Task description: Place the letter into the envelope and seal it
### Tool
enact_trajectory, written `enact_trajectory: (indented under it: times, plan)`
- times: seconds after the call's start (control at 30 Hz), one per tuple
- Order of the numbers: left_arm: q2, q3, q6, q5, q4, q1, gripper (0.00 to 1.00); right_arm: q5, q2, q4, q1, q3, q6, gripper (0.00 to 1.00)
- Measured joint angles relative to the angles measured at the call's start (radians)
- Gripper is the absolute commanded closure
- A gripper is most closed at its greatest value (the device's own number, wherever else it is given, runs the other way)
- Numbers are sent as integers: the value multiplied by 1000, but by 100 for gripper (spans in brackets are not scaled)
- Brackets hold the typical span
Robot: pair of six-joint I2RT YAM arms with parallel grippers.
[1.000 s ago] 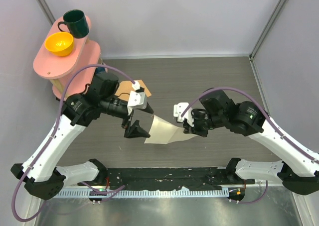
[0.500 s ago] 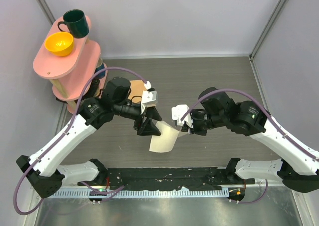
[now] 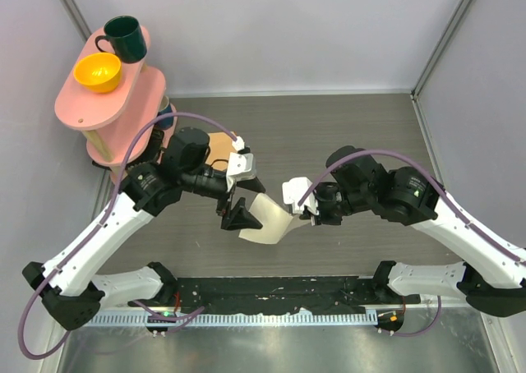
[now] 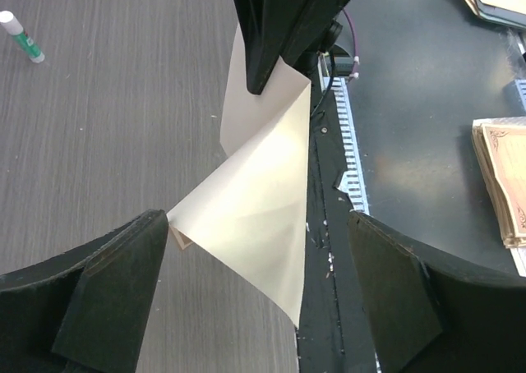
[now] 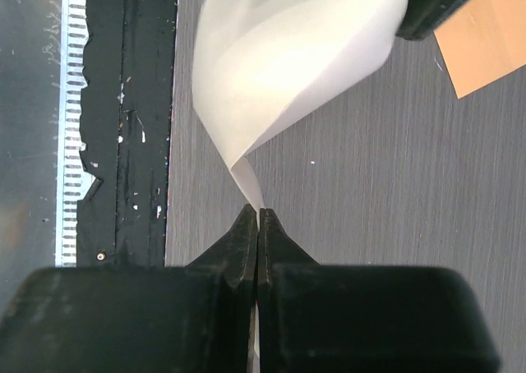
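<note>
The letter (image 3: 267, 221) hangs above the worktop (image 3: 353, 135), toward the middle of its near edge, curled into a loose fold between the two arms. One end of the sheet is pinched in the right gripper (image 5: 257, 221), whose fingers are pressed together on the paper's edge with only the sheet between them. From there the sheet twists and widens toward the left arm.

The left gripper (image 4: 256, 217) is spread wide and has hold of nothing. In its wrist view the free part of the letter lies in the gap between its two fingers. One corner of the paper reaches the tip of the finger (image 4: 107, 291) on the left of that view; whether it touches cannot be told. The opposite finger is well clear of the sheet.

The envelope (image 3: 222, 149) lies flat on the worktop farther back and toward the left edge, apart from the letter and partly hidden under the left arm. The right wrist view shows a corner of it beyond the sheet.

A glue stick (image 4: 20, 38) with a green body and white cap lies on the wood-grain surface, well apart from the letter. At the far left corner stands a pink tiered shelf (image 3: 82, 110), carrying a dark green mug (image 3: 123, 38) and a yellow bowl (image 3: 98, 71).
</note>
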Motion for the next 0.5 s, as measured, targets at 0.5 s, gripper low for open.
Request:
enact_trajectory:
  times: [0.5]
  plan:
    - [50,261,248,-124,-241,0,0,19,19,-27,12,0,-29,99]
